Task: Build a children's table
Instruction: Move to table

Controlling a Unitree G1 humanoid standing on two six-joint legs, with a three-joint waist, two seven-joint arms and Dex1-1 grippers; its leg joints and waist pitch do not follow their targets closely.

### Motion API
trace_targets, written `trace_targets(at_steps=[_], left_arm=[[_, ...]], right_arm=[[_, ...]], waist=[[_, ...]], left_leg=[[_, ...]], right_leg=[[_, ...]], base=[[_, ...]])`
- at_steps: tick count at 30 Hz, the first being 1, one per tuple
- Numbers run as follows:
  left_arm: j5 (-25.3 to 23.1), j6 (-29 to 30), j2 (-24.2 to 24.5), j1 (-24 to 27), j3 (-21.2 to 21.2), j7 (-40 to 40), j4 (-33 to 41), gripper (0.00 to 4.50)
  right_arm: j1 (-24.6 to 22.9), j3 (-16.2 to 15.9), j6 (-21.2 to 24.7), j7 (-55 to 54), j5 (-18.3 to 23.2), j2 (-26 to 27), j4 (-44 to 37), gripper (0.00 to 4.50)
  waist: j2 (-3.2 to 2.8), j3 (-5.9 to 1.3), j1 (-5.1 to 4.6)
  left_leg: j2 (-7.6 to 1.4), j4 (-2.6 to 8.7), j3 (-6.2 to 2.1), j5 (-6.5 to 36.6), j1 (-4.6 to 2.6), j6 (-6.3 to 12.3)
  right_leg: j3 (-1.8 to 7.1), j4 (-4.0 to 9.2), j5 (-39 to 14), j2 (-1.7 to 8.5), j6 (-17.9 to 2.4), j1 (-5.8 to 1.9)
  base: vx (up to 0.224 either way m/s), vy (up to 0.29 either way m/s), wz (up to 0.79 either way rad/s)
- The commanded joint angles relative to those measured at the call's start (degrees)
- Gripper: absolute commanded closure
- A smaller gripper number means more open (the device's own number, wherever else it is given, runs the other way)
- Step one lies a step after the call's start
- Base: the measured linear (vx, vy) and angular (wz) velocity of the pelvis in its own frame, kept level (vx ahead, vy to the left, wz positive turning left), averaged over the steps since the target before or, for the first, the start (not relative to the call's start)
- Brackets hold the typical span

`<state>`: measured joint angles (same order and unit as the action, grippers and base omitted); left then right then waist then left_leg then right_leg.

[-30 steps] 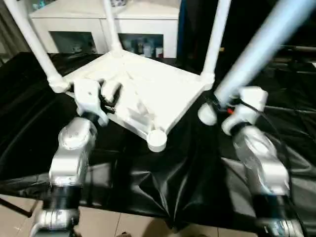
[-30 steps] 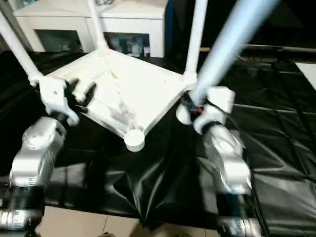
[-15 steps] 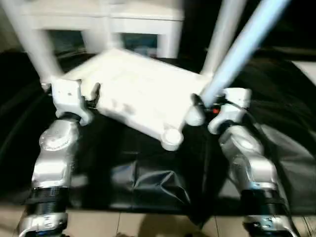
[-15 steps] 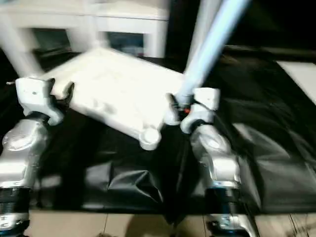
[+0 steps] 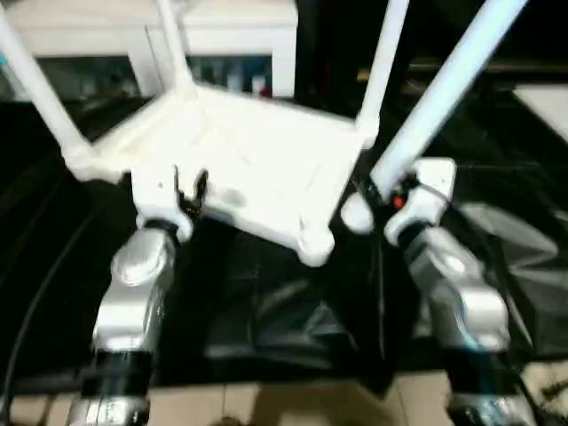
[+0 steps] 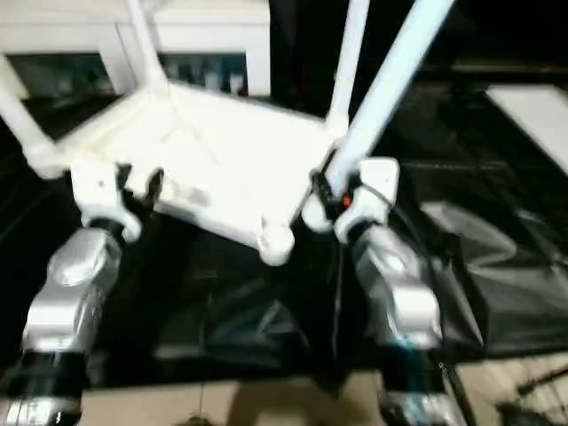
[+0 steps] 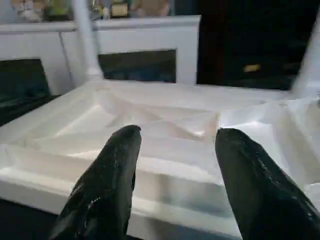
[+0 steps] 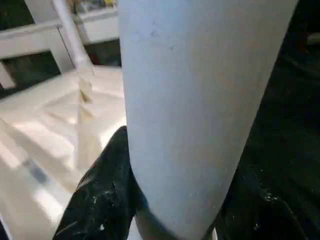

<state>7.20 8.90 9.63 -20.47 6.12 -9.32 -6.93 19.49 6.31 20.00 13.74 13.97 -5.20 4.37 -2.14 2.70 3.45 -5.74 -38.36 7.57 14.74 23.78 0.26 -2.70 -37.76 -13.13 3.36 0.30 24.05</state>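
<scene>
The children's table lies upside down on black sheeting: a white tabletop (image 5: 257, 164) with a ribbed underside. Three white legs stand in its corner sockets, at the left (image 5: 40, 98), the back (image 5: 173, 44) and the right (image 5: 382, 71). The near corner socket (image 5: 315, 244) holds nothing. My right gripper (image 5: 377, 191) is shut on a fourth leg (image 5: 444, 89), which slants up to the right; its lower end hangs just right of the near socket. The right wrist view shows that leg (image 8: 200, 100) between the black fingers (image 8: 100, 195). My left gripper (image 5: 188, 186) stands open at the tabletop's near-left edge (image 7: 165, 175).
A white cabinet (image 5: 222, 27) with glass doors stands right behind the table. Black sheeting (image 5: 293, 319) covers the work surface, wrinkled near its front edge, with pale floor tiles (image 5: 266, 404) below. A pale patch (image 6: 532, 111) lies at the far right.
The whole picture has swayed, so the camera moved. The held leg's lower end now hangs closer to the near corner socket. My left gripper stays open at the tabletop's edge.
</scene>
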Motion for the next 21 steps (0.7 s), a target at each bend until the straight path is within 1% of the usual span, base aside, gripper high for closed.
trace_targets(at_steps=[1, 2, 3, 4, 5, 6, 7, 8, 9, 10, 11, 12, 13, 14, 15, 16, 17, 18, 19, 20, 21], left_arm=[[1.35, 0.10, -0.35, 0.02, 1.19, -0.30, 1.79, 1.79], [1.39, 0.12, -0.38, 0.04, 1.23, -0.30, 1.80, 1.79], [1.12, -0.01, -0.40, 0.33, 1.44, -0.16, 1.69, 1.79], [0.90, 0.00, -0.47, 0.71, 1.55, 0.06, 1.80, 1.79], [1.00, -0.05, -0.53, 0.96, 1.59, 0.04, 1.96, 1.79], [1.04, -0.57, -0.31, 1.20, 1.19, -0.39, 2.18, 1.79], [1.01, -0.42, -0.20, 1.14, 0.91, -0.66, 2.23, 1.79], [1.01, -0.38, -0.19, 1.13, 0.86, -0.70, 2.23, 1.79], [0.97, -0.32, -0.07, 1.11, 0.62, -0.98, 2.29, 1.79], [1.10, -0.46, 0.02, 1.10, 0.33, -1.23, 2.38, 1.79], [1.10, -0.46, 0.02, 1.10, 0.33, -1.23, 2.38, 1.79], [1.15, -0.52, 0.07, 1.05, 0.43, -0.96, 2.38, 1.79], [1.39, -0.60, -0.03, 0.99, 0.56, -0.97, 2.42, 1.79], [1.50, -0.51, -0.05, 1.00, 0.63, -1.00, 2.51, 1.79], [1.28, -0.26, 0.14, 1.10, 0.45, -1.32, 2.68, 1.79], [1.35, -0.33, 0.10, 1.14, 0.44, -1.47, 2.64, 1.79], [1.35, -0.33, 0.10, 1.14, 0.44, -1.47, 2.64, 1.79], [1.40, -0.56, -0.02, 1.11, 0.38, -1.64, 2.51, 1.79], [1.32, -0.54, 0.03, 1.05, 0.26, -1.76, 2.44, 1.79], [1.32, -0.50, 0.03, 1.02, 0.24, -1.79, 2.40, 1.79], [1.74, -0.24, 0.21, 1.12, 0.24, -2.31, 2.48, 1.79]], right_arm=[[0.22, -1.83, 1.01, 2.52, 1.89, 0.19, -3.53, 2.65], [0.19, -1.87, 1.02, 2.59, 1.93, 0.18, -3.57, 2.65], [-0.06, -2.68, 0.53, 3.06, 1.50, -0.05, -3.88, 2.65], [-0.32, -3.65, 0.16, 3.40, 0.70, -0.42, -4.27, 2.65], [-0.44, -4.29, -0.02, 3.60, 0.12, -0.62, -4.38, 2.65], [-0.47, -5.55, -0.03, 3.65, -1.13, -0.88, -4.63, 2.65], [-0.34, -5.97, -0.08, 3.76, -1.51, -0.98, -4.62, 2.65], [-0.31, -6.03, -0.10, 3.78, -1.56, -1.00, -4.61, 2.65], [-0.23, -6.10, -0.03, 3.77, -1.57, -0.93, -4.56, 2.65], [-0.08, -6.13, 0.15, 3.69, -1.72, -0.99, -4.44, 2.65], [-0.08, -6.13, 0.15, 3.69, -1.72, -0.99, -4.44, 2.65], [0.08, -6.21, -0.16, 3.78, -2.30, -1.36, -4.38, 2.65], [0.18, -5.99, -0.19, 3.81, -2.26, -1.40, -4.34, 2.65], [0.23, -5.33, -0.49, 3.25, -2.00, -1.06, -4.38, 2.65], [0.60, -2.92, 1.06, 1.50, 0.44, 0.20, -4.33, 2.65], [0.67, -3.01, 0.65, 1.75, 0.28, -0.13, -4.26, 2.65], [0.67, -3.01, 0.65, 1.75, 0.28, -0.13, -4.26, 2.65], [0.63, -3.89, -0.24, 2.64, -0.53, -1.13, -4.16, 2.65], [0.46, -4.16, -0.26, 2.84, -0.66, -1.38, -4.23, 2.65], [0.41, -4.20, -0.24, 2.87, -0.65, -1.42, -4.24, 2.65], [0.16, -4.56, -0.26, 3.12, -0.94, -1.65, -4.49, 2.65]], waist=[[-0.01, -3.92, 0.40], [-0.24, -3.64, 0.26], [-0.48, -2.94, 0.08], [-0.50, -1.68, -0.47], [0.17, -1.22, -0.79], [0.01, -0.46, -1.25], [-0.06, -0.22, -2.12], [-0.67, -0.05, -2.30], [-2.59, 0.22, -3.17], [-1.96, -0.23, -3.34], [-2.27, -0.43, -3.34], [-0.85, 0.12, -3.63], [1.08, -0.50, -2.34], [1.93, -1.07, -1.16], [3.03, -2.15, -0.83], [2.34, -2.35, 0.27], [2.08, -2.38, 0.36], [0.64, -3.07, 0.68], [-0.83, -3.64, 0.41], [-3.26, -4.35, -2.39], [-2.93, -5.62, -4.31]], left_leg=[[-6.06, 4.98, -1.91, -1.41, -1.45, 4.57], [-6.61, 5.53, -1.99, 1.99, -1.95, 4.43], [-7.10, 6.52, -1.63, 11.51, -3.35, 2.94], [-7.27, 7.34, -1.16, 22.72, -4.93, 0.09], [-7.09, 7.36, -0.96, 26.94, -5.73, -1.21], [-6.35, 6.93, -0.87, 32.73, -7.62, -2.95], [-5.73, 5.99, -0.66, 36.11, -10.36, -3.40], [-6.04, 6.29, -0.78, 38.13, -11.13, -3.48], [-9.65, 13.07, -2.47, 50.22, -8.15, -5.49], [-10.81, 14.76, -3.42, 51.64, -7.62, -4.95], [-11.10, 15.40, -4.13, 52.34, -8.76, -4.54], [-10.16, 14.29, -3.44, 50.96, -10.76, -3.36], [-4.31, 8.66, -1.90, 32.86, -3.14, 0.41], [-2.93, 3.45, -0.82, 20.39, -2.79, 2.58], [-2.53, -2.30, -0.80, 6.57, -1.16, 3.96], [-2.87, -2.00, -1.75, 1.16, 1.27, 4.08], [-2.96, -1.33, -1.86, -1.00, 1.84, 4.12], [-3.38, 2.13, -1.47, -6.75, 1.28, 4.91], [-4.34, 4.71, -1.18, -9.76, -0.73, 5.04], [-8.19, 6.94, -6.08, -15.19, -8.09, 12.09], [-13.50, 6.12, -11.71, -22.33, -15.17, 23.79]], right_leg=[[2.83, 4.26, 8.93, 5.78, -14.11, -4.48], [2.65, 4.52, 3.78, 5.63, -14.91, -4.50], [2.61, 5.77, -8.52, 5.66, -15.25, -4.44], [2.19, 7.19, -23.32, 5.29, -13.66, -3.88], [1.95, 8.15, -30.45, 5.27, -11.88, -3.61], [0.76, 10.11, -43.31, 5.22, -7.21, -3.28], [-1.57, 12.24, -48.24, 4.45, -3.19, -2.81], [-2.82, 12.69, -47.05, 4.13, -2.31, -3.24], [-4.46, 4.72, -28.39, 2.20, -2.19, -8.08], [-3.49, 0.34, -18.49, 2.28, -2.08, -9.30], [-3.11, 0.00, -13.08, 2.21, -2.26, -8.20], [-1.34, 2.21, -12.76, 3.30, -3.48, -5.61], [1.54, 9.02, -32.92, 8.18, 0.65, -11.59], [3.37, 12.05, -46.18, 11.66, 2.22, -11.80], [6.96, 12.58, -52.41, 12.19, -2.57, -12.59], [6.70, 11.30, -41.54, 11.01, -7.53, -14.07], [5.57, 10.69, -35.11, 9.62, -9.86, -14.24], [2.45, 9.55, -22.57, 6.01, -12.22, -14.05], [0.24, 8.65, -16.99, 3.82, -11.54, -12.86], [-3.42, 2.47, -7.60, -1.04, -6.42, -7.15], [-2.20, -3.51, -11.35, 0.28, -1.35, 0.82]], base=[[-0.062, -0.059, 0.06], [-0.095, -0.074, 0.10], [-0.064, -0.035, 0.07], [-0.057, -0.032, 0.08], [-0.054, -0.034, 0.03], [-0.054, -0.034, 0.03], [0.000, 0.000, 0.00], [0.000, 0.000, 0.00], [0.000, 0.000, 0.00], [-0.003, 0.004, -0.19], [0.000, 0.000, 0.00], [0.000, 0.000, 0.00], [0.038, -0.072, 0.08], [0.043, -0.067, 0.13], [0.043, -0.067, 0.13], [0.120, -0.044, 0.10], [0.153, -0.017, 0.10], [0.153, -0.017, 0.10], [0.195, 0.029, 0.10], [0.218, 0.038, 0.00], [0.218, 0.038, 0.00]])
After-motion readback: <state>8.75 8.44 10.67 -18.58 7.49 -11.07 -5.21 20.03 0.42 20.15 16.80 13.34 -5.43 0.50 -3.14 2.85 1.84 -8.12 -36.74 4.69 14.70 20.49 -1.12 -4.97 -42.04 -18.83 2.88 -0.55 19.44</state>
